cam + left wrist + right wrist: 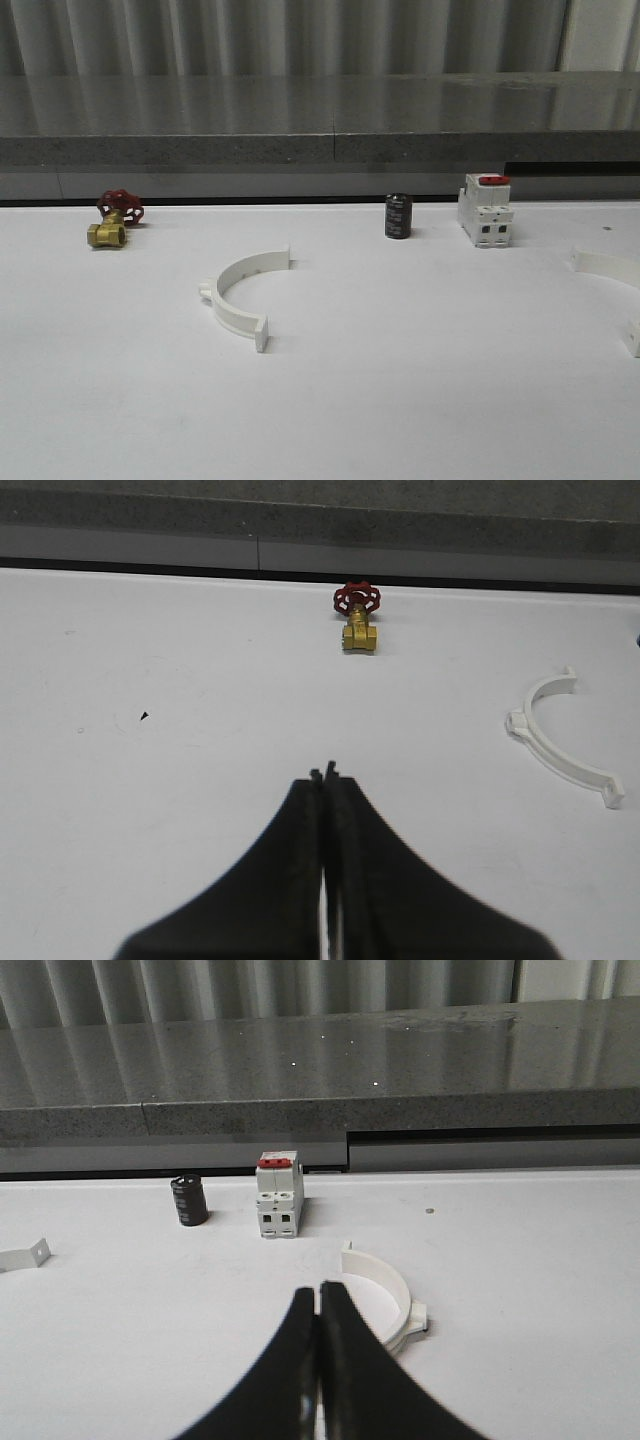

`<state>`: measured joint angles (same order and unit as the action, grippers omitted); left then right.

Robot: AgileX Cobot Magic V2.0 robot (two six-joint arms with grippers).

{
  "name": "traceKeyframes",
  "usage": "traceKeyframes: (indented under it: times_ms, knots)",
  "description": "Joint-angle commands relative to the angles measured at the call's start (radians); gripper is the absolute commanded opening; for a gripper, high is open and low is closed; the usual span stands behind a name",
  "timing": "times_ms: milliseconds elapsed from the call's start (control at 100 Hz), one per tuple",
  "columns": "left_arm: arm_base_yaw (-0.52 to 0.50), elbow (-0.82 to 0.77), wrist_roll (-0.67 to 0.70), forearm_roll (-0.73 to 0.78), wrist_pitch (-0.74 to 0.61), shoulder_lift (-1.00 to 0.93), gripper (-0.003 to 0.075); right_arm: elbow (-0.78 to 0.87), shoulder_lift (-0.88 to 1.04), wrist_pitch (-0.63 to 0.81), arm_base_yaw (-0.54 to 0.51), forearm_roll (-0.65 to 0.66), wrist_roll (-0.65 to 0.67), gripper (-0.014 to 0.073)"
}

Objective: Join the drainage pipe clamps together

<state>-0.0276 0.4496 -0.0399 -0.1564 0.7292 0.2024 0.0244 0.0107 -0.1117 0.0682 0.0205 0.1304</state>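
Note:
One white half-ring drainage pipe clamp [240, 292] lies on the table left of centre, its open side facing right; it also appears as the clamp [560, 740] in the left wrist view. The other clamp [612, 270] lies at the right edge, partly cut off, and shows as the clamp [385, 1300] in the right wrist view, just beyond the black fingers. My left gripper [324, 774] is shut with nothing in it, over bare table apart from its clamp. My right gripper [319, 1290] is shut and empty, held well above the table, short of its clamp.
A brass valve with a red handwheel [113, 220] sits at the back left. A black cylinder [398, 216] and a white breaker with a red switch [486, 209] stand at the back centre-right. A grey ledge [320, 140] runs along the table's far edge.

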Motion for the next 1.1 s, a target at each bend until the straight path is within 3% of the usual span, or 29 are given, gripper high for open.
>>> traceKeyframes:
  times_ms: [0,250,580,760,940,1040,1090]
  knots:
    - [-0.001,0.026,0.001,-0.019,-0.07,0.01,-0.002,-0.06,0.02,0.069,0.001,0.003,-0.01,-0.0069]
    - [-0.001,0.026,0.001,-0.019,-0.07,0.01,-0.002,-0.242,-0.109,-0.095,0.001,0.003,-0.01,-0.0069]
    - [-0.001,0.026,0.001,-0.019,-0.07,0.01,-0.002,-0.661,-0.651,-0.408,0.001,0.003,-0.01,-0.0069]
    - [-0.001,0.026,0.001,-0.019,-0.07,0.01,-0.002,-0.864,-0.909,-0.459,0.001,0.003,-0.01,-0.0069]
    - [-0.001,0.026,0.001,-0.019,-0.07,0.01,-0.002,-0.944,-1.078,-0.464,0.001,0.003,-0.01,-0.0064]
    - [-0.001,0.026,0.001,-0.019,-0.07,0.01,-0.002,-0.947,-1.129,-0.474,0.001,0.003,-0.01,0.0]
    - [-0.001,0.026,0.001,-0.019,-0.07,0.01,-0.002,-0.947,-1.145,-0.485,0.001,0.003,-0.01,0.0091]
